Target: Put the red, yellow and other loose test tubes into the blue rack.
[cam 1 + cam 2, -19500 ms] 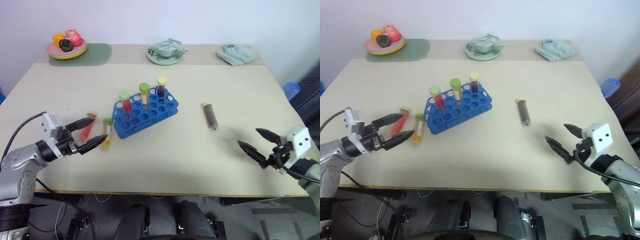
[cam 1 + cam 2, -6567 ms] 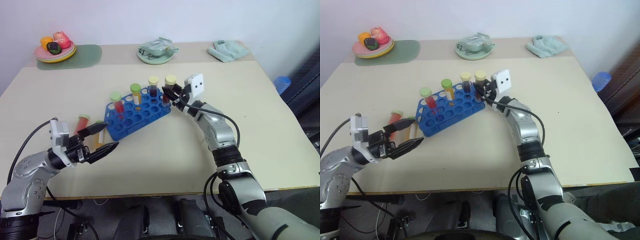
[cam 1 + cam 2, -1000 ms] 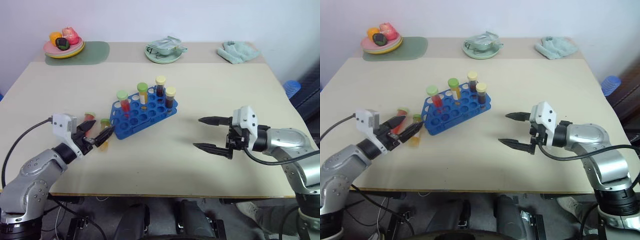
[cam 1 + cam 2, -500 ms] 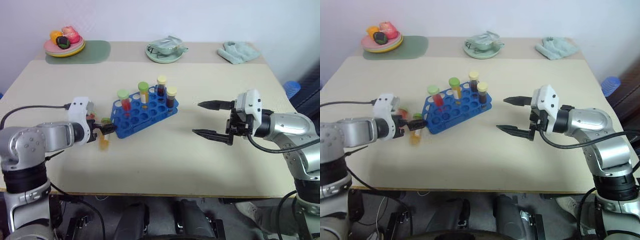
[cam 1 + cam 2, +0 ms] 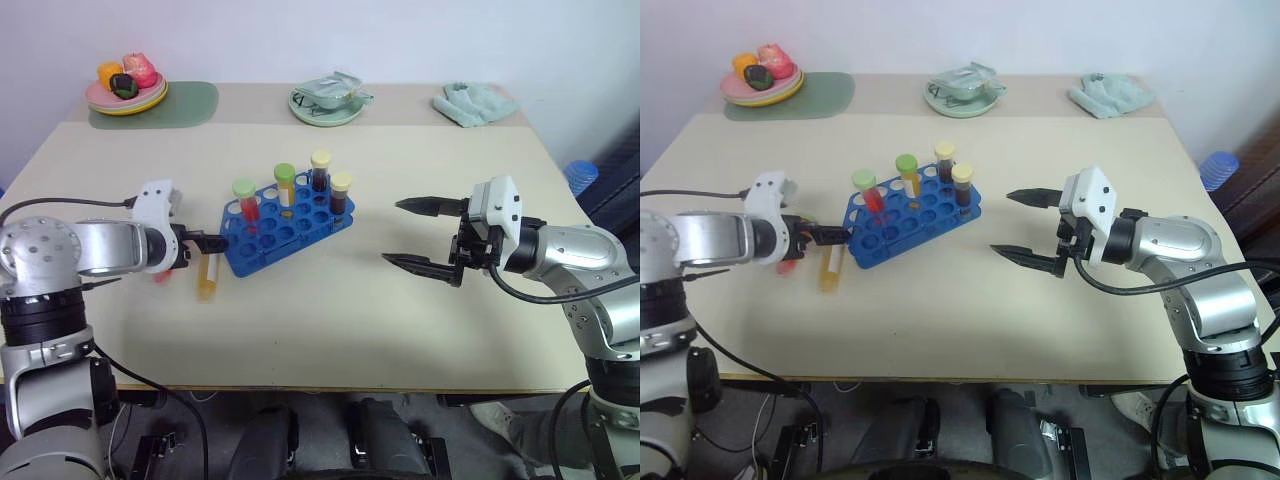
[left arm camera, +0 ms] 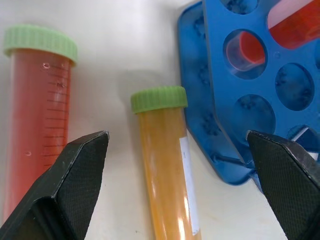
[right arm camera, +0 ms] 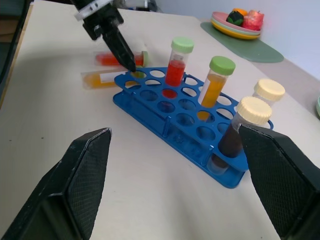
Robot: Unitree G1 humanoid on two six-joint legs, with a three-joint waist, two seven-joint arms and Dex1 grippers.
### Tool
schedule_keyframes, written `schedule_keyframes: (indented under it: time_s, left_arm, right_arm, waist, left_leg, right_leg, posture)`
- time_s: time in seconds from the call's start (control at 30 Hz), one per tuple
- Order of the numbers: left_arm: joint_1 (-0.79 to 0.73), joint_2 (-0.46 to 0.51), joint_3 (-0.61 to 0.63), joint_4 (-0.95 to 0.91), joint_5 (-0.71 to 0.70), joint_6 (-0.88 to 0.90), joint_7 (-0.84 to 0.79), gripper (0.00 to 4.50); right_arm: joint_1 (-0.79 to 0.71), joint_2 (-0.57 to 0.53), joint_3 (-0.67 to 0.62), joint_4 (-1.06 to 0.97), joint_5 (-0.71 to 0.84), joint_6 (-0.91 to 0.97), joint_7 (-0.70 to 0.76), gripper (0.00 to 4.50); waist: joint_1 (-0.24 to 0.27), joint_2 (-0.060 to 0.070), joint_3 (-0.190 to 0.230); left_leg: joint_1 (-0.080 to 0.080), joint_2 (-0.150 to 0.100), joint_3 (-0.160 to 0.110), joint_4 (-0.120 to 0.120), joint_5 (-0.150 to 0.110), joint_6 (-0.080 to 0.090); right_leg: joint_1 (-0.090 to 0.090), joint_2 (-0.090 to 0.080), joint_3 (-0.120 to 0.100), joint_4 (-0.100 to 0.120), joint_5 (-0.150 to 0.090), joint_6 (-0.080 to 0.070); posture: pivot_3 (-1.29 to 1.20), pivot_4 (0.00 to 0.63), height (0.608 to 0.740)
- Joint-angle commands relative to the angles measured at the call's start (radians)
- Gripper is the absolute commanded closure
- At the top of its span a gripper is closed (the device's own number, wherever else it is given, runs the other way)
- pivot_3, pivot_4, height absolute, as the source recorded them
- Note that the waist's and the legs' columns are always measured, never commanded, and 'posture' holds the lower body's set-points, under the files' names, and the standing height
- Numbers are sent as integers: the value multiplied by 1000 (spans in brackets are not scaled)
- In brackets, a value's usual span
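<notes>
Upright in the blue rack (image 5: 288, 226), four capped tubes (image 5: 289, 192); perhaps two loose tubes (image 6: 167, 165) beside; both grippers (image 5: 213, 243) (image 5: 412, 234) spread, empty.

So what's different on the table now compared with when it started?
The dark brown tube that lay loose on the table's right now stands in the blue rack, put there by the right gripper, now drawn back open. The left gripper has closed in over the yellow tube. The red tube and yellow tube lie unmoved.
</notes>
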Motion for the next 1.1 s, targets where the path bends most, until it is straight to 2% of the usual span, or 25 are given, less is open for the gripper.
schedule_keyframes:
  time_s: [0.03, 0.57, 0.67, 0.73, 1.1]
  left_arm:
    - [-32, 75, -26, 11, -64, 8, -2, 0]
    - [28, 118, -83, 29, -142, 8, 86, 0]
    - [17, 110, -82, 41, -134, 8, 98, 793]
    - [11, 99, -85, 44, -126, 8, 109, 1748]
    - [-45, 6, -104, 115, -64, 8, 206, 1748]
  right_arm:
    - [-8, -4, -27, -28, 7, -17, -12, 376]
    - [-20, -1, -24, -15, 11, -14, -20, 376]
    - [-19, -3, -25, -13, 10, -13, -20, 324]
    - [-18, -3, -26, -14, 11, -11, -22, 324]
    - [-8, -6, -31, -22, 13, -6, -35, 324]
  waist:
    - [1, 0, 0]
    - [2, 0, 0]
    - [2, 0, 0]
    - [2, 0, 0]
    - [3, 0, 0]
  left_leg:
    - [0, 0, 0, 0, 0, 0]
    - [0, 0, 0, 0, 0, 0]
    - [0, 0, 0, 0, 0, 0]
    - [0, 0, 0, 0, 0, 0]
    - [0, 0, 0, 2, 0, 0]
  right_leg:
    - [0, 0, 0, 0, 0, 0]
    - [0, 0, 0, 0, 0, 0]
    - [0, 0, 0, 0, 0, 0]
    - [0, 0, 0, 0, 0, 0]
    - [0, 0, 0, 1, 0, 0]
  posture:
    - [0, 150, 740]
    - [0, 150, 740]
    - [0, 150, 740]
    - [0, 150, 740]
    - [0, 150, 740]
